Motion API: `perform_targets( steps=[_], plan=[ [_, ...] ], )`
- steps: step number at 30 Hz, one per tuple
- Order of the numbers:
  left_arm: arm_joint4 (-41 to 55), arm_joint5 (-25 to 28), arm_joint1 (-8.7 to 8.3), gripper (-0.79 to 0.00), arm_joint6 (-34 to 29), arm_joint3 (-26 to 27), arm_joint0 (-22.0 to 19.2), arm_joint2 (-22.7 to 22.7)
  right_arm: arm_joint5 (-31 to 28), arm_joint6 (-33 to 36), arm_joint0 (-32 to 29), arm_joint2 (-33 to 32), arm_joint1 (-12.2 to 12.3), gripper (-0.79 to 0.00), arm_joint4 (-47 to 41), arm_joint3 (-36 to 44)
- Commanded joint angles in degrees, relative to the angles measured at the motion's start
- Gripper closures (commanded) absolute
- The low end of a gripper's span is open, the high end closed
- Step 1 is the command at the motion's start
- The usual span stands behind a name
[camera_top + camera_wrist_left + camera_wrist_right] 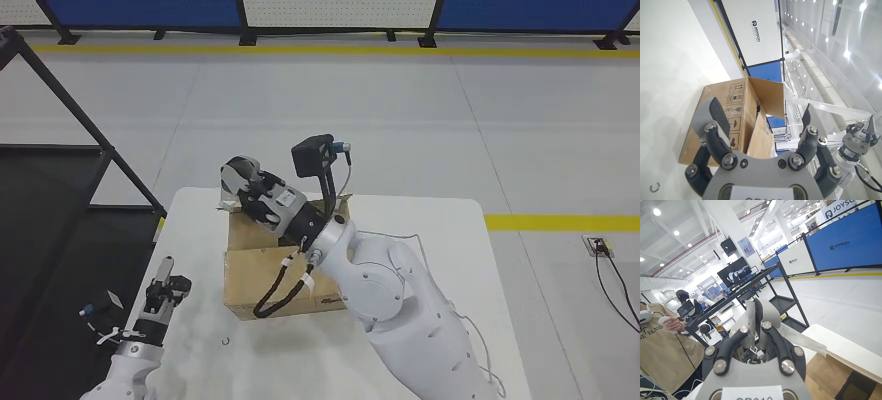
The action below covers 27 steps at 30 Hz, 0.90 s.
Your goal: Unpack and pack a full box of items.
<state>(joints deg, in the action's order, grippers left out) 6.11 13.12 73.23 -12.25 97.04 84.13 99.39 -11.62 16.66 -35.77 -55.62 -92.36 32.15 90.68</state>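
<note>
A brown cardboard box [262, 283] stands in the middle of the white table [440, 260], its top flaps [770, 98] loosened and partly raised. My right gripper [238, 178] hovers above the box's far left corner, shut on a strip of clear tape [802, 341] that still runs back to the box. The left wrist view shows that tape [819, 105] stretched from a flap to the right gripper [862, 126]. My left gripper [762, 106] is open and holds nothing, low over the table's near left corner [167, 278], apart from the box.
A small metal C-shaped ring [227, 343] lies on the table in front of the box, also seen as the ring [654, 187]. A black metal rack [60, 200] stands left of the table. The table's right half is bare.
</note>
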Motion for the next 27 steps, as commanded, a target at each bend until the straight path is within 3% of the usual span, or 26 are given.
perform_targets(
  steps=[1,27],
  plan=[
    [0.1,0.1,-0.02,-0.785,0.0,0.0,0.1,0.1,-0.1,-0.5,-0.1,0.2,-0.1,0.000,0.2,0.4],
    [0.5,0.9,-0.26,-0.785,-0.6,0.3,1.4,0.3,2.3,-6.2,-2.9,2.2,-1.2,0.000,4.9,8.1]
  ],
)
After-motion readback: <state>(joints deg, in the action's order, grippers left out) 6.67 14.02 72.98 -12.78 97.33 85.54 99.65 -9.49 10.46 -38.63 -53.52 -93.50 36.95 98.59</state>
